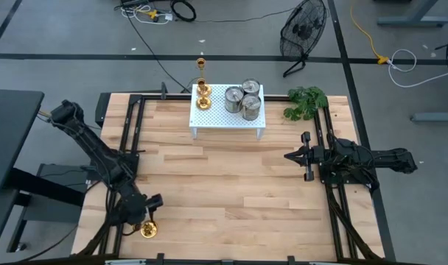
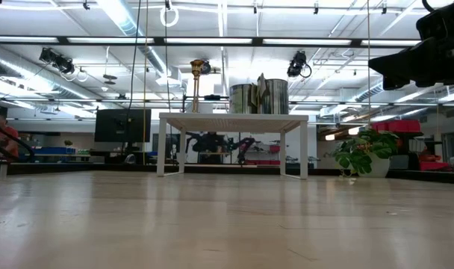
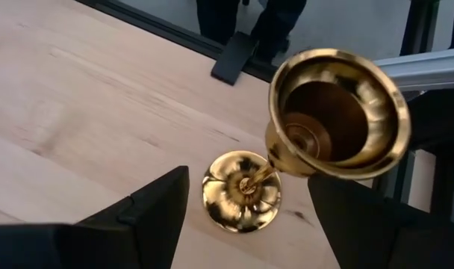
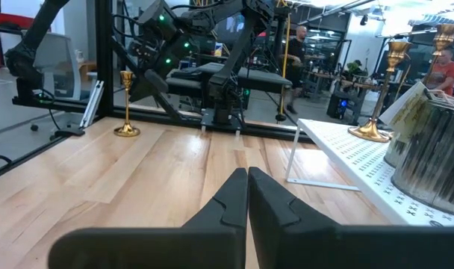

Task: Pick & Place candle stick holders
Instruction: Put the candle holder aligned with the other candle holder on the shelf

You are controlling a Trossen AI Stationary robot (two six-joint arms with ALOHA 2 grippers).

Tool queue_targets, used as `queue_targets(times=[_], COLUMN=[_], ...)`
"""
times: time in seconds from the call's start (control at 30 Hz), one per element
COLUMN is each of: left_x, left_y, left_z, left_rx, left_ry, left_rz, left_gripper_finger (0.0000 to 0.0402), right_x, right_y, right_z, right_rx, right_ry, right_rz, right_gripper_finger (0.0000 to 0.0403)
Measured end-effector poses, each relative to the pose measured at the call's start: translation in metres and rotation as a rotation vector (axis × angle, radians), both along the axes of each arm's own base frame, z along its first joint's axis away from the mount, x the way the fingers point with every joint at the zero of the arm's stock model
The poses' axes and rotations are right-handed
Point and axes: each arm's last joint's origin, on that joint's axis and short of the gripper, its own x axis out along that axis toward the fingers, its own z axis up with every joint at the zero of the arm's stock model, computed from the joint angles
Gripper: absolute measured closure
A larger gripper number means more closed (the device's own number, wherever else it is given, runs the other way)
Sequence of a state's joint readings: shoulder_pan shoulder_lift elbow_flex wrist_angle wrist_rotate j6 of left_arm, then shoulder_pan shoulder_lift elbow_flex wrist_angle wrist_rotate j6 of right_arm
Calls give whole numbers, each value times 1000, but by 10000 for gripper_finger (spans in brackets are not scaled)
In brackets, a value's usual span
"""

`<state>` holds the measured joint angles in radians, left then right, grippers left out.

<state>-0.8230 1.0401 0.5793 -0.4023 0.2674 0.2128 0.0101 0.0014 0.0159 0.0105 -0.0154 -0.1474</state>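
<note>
Left wrist view, left tool open, astride gold candle stick holder

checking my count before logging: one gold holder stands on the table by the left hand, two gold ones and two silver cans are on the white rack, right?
Not quite: the white rack holds three silver cans, not two, as the high view shows. The rest stands: two gold ones are at the rack's far left corner, and one gold holder stands on the table between the open fingers of the left hand.
</note>
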Motion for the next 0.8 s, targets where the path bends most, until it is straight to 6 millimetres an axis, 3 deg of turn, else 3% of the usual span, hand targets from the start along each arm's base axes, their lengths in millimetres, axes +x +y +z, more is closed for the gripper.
queue_targets(times=[0.23,0.8], left_x=[-1,-3], left_y=[-2,-4], left_z=[-13,-21], left_rx=[-71,-157], left_ry=[-6,5], left_rz=[39,36], left_gripper_finger=[117,118], right_x=[0,0], right_y=[0,0], right_z=[0,0], right_rx=[0,0], right_ry=[0,0], right_rz=[0,0], right_gripper_finger=[385,385])
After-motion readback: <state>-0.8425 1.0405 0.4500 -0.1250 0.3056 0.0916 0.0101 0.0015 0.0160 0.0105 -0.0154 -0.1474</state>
